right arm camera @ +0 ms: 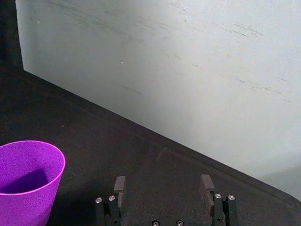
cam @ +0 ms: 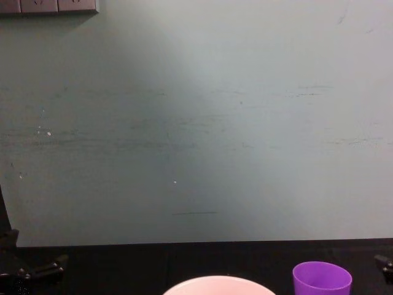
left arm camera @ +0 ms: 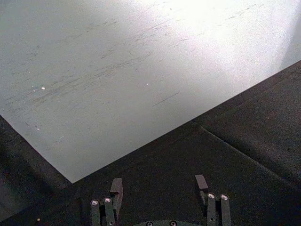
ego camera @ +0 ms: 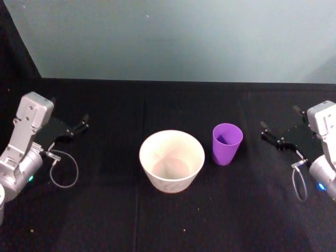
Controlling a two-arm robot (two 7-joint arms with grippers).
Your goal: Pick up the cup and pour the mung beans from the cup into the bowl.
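Black cloth is covering the table, with a pale wall rising behind its far edge. Midway across, the bowl is sitting upright, and the cup is standing just beside it on the right, not touching. The left gripper is hovering near the left edge and the right gripper near the right edge, both with fingers spread, grasping nothing.

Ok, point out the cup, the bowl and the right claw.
cup (ego camera: 226, 151): head view, its purple outer wall.
bowl (ego camera: 169, 182): head view, its pale outer wall.
right claw (right arm camera: 162, 182): right wrist view, midway between its open fingertips.
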